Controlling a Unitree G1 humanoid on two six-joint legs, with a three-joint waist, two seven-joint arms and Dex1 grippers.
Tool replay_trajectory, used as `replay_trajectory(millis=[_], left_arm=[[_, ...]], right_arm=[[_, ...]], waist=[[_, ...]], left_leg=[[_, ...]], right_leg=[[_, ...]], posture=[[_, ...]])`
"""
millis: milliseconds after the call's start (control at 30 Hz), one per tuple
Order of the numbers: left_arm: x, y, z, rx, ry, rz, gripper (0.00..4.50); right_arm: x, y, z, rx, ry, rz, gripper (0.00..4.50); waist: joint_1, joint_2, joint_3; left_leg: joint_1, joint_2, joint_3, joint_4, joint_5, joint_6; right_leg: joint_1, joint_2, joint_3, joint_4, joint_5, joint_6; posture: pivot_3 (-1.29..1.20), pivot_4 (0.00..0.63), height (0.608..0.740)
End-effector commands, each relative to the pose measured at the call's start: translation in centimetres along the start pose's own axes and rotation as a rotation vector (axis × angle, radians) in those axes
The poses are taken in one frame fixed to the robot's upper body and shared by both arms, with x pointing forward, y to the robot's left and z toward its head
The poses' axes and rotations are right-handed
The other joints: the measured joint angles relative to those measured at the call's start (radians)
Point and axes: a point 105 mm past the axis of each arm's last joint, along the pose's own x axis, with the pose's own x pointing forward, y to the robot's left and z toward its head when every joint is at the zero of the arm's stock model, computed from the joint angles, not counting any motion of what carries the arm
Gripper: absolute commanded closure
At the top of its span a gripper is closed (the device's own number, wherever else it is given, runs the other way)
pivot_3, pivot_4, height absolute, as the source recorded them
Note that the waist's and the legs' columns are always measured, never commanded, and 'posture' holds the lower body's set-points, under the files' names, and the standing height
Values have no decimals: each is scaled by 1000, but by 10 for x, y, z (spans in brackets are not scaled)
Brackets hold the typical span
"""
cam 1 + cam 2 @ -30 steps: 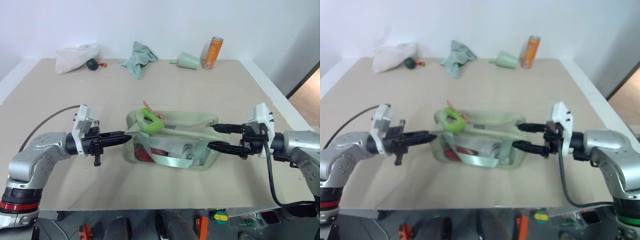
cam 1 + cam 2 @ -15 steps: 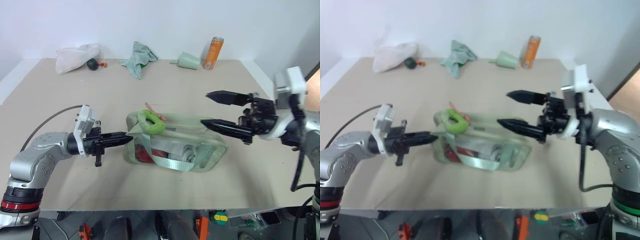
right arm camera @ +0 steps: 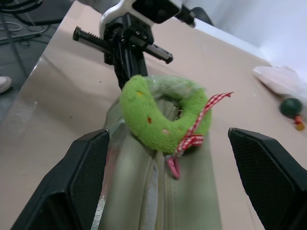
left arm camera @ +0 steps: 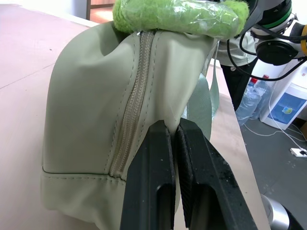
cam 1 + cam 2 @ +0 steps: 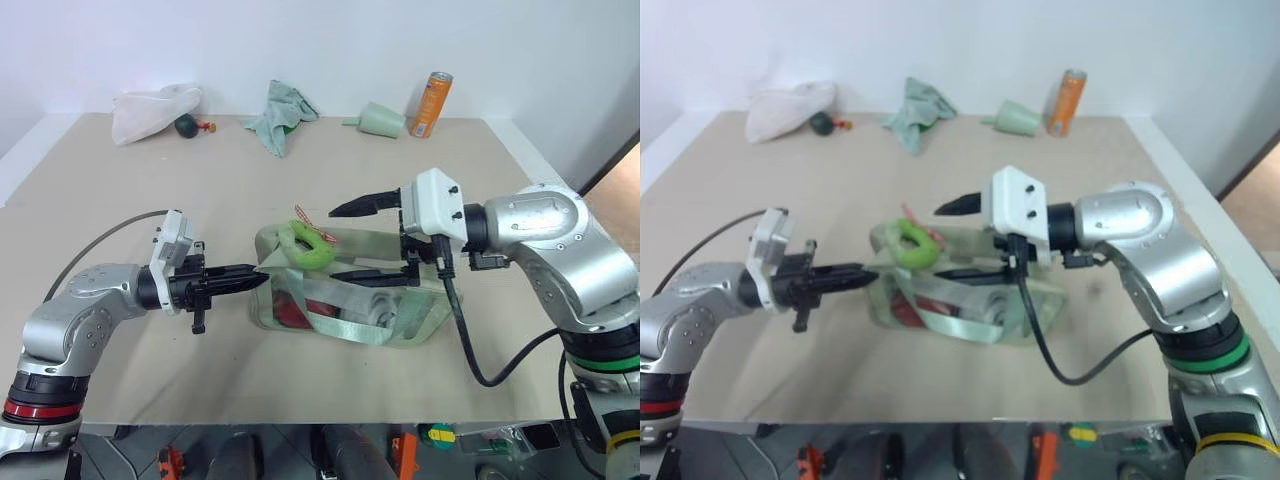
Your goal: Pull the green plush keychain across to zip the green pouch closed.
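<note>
— Looking past my hands, what lies around?

— Beyond both grippers, along the table's [image 5: 120, 360] far edge, sit a white bag [image 5: 150, 112], a dark green ball with a red tip [image 5: 186, 126], a pale green cloth [image 5: 280, 112], a pale green cone cup [image 5: 378, 121] and an orange can [image 5: 432, 91]. All are well apart from my hands. Nothing stands between my right gripper [image 5: 345, 240] and the green plush keychain [image 5: 303, 243].

— And the green pouch?

— The green pouch [image 5: 350, 300] lies between my two hands, its zip seam running along the top. Through the clear side panel I see something red and something pale and rolled; I cannot tell what they are. A webbing strap crosses the panel.

— Where is the keychain?

— It rests on the pouch top at the end nearest my left gripper [image 5: 258, 277], with its red-and-white cord trailing off it. In the right wrist view it lies between my right fingers [image 3: 79, 177], touching neither.

— Your hands?

— Left is clenched, pinching the pouch's end fabric beside the zip. Right is spread wide, grasping nothing.

— What has changed since a second ago?

— My right hand has left the pouch's far end and come over the top toward the keychain, rising and rolling. My left has stayed put, and the pouch's far end has sagged a little.
</note>
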Motion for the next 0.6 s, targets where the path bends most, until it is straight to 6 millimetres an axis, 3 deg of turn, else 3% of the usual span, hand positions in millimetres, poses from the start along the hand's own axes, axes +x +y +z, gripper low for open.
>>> replay_trajectory(millis=[33, 433, 600], left_arm=[[2, -3, 2, 21, 7, -10, 4500], [2, -2, 2, 17, 9, -8, 4500], [2, -2, 0, 14, 8, -7, 4500]], right_arm=[[6, -5, 7, -59, -19, 14, 406], [16, -12, 8, -63, -60, 19, 406], [19, -12, 9, -64, -70, 20, 1912]], waist=[[0, 0, 0], [1, 0, 0], [1, 0, 0]], left_leg=[[0, 0, 0, 0, 0, 0], [0, 0, -1, 0, 0, 0], [0, 0, -1, 0, 0, 0]], right_leg=[[0, 0, 0, 0, 0, 0], [0, 0, -1, 0, 0, 0], [0, 0, -1, 0, 0, 0]], posture=[[0, 150, 740], [0, 150, 740], [0, 150, 740]])
